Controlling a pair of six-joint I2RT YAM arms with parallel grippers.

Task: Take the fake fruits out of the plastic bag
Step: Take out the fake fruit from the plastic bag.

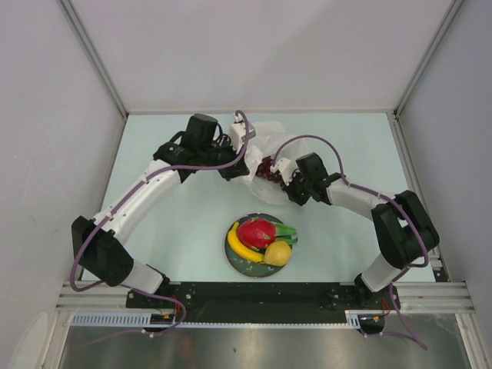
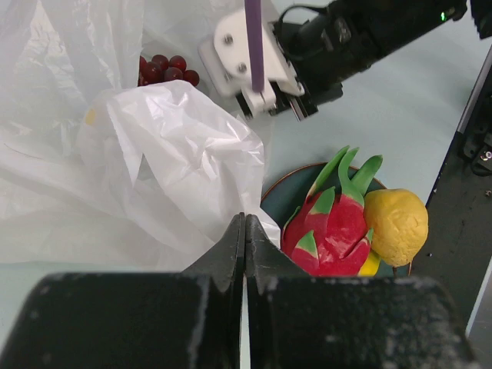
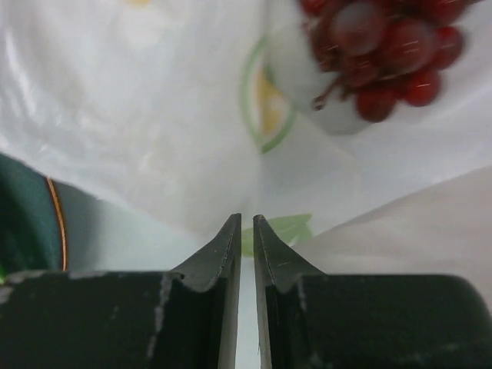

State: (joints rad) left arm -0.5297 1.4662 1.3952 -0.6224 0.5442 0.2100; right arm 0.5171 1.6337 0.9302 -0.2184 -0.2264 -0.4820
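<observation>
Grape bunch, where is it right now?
In the top view, the grape bunch sits mid-table inside the bag, just ahead of the right gripper and beyond the plate.

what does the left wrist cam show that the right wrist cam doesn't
Left wrist only: the red-pink plastic dragon fruit with green tips and the bumpy yellow plastic lemon, both on the round dark blue-grey plate, and the right gripper beside the thin translucent white plastic bag. Right wrist only: a green-outlined printed mark on that bag. Both: the bag, the dark red plastic grape bunch among its folds, and part of the plate.
</observation>
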